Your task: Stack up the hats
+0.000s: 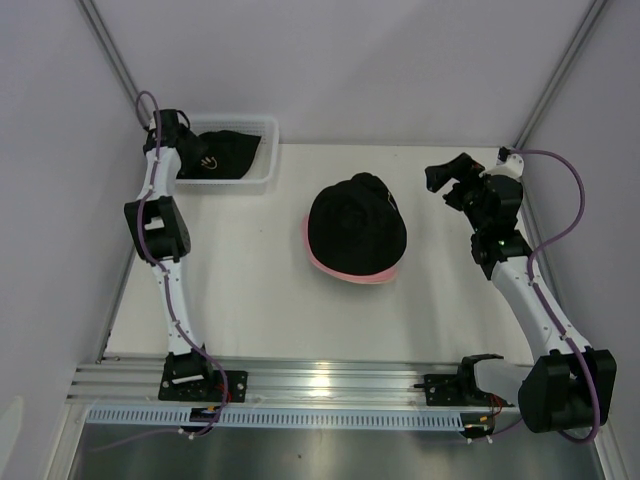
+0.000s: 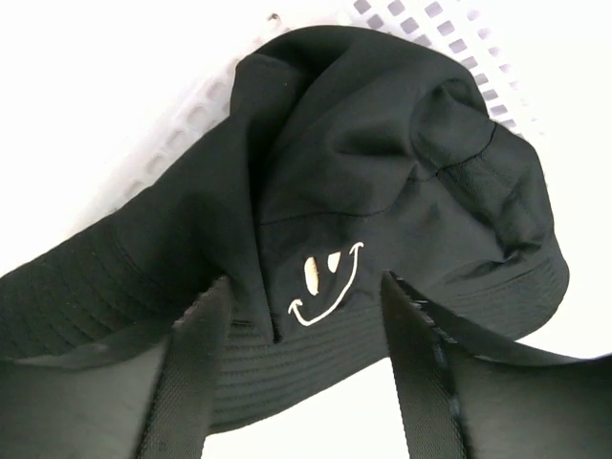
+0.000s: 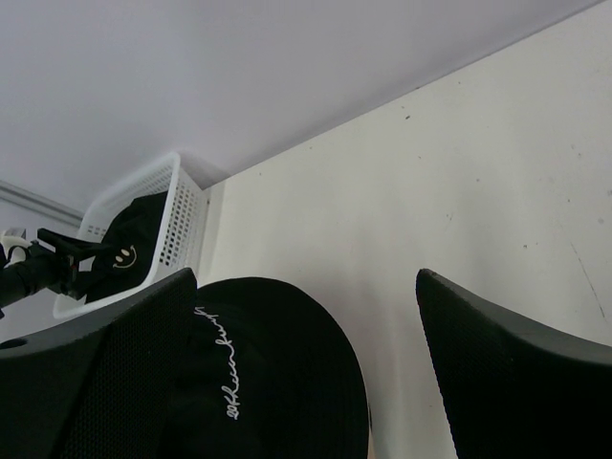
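Where my left gripper [image 2: 306, 382] hangs: right over the basket [image 1: 265, 172], fingers [image 2: 191, 382] apart on both sides of the smiley mark [image 2: 325, 282], holding nothing.
Right gripper [image 1: 447, 180]: far right of the basket, fingers wide apart, holding nothing.
Smiley hat [image 2: 382, 172]: black, crumpled, inside the basket.
Stack: black hat [image 1: 355, 225] on pink hat [image 1: 345, 272], right of the basket.
Room: I see bare table [image 1: 250, 290] between basket and stack.

— Where do you see the hats?
— You've got a black hat [image 1: 356, 225] in the middle of the table [image 1: 250, 300], crown up, with light script stitched on its side. It sits on a pink hat [image 1: 345, 270]; only the pink brim shows, along the near edge.
— And the other?
— Your smiley hat [image 2: 382, 191], black and crumpled, lies in the basket [image 1: 268, 160], far left.
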